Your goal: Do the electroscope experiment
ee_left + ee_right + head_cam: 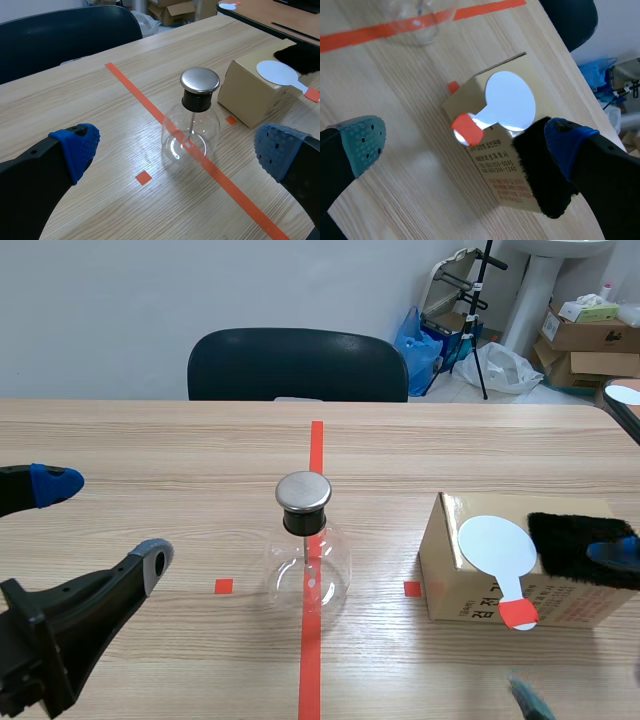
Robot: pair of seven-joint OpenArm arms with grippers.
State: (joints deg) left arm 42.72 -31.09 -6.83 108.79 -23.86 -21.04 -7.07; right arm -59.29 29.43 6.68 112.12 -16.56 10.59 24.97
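Observation:
A round glass flask with a metal cap stands on the orange tape line at the table's middle. To its right sits a cardboard box. On the box lie a white disc paddle with a red handle and a black fur cloth. My left gripper is open left of the flask, which shows ahead between its fingers. My right gripper is open above the box. Its blue pad hovers over the cloth, beside the paddle.
A dark chair stands behind the table's far edge. Cardboard boxes, bags and a stand clutter the floor at the back right. Another table's corner with a white disc shows at the right.

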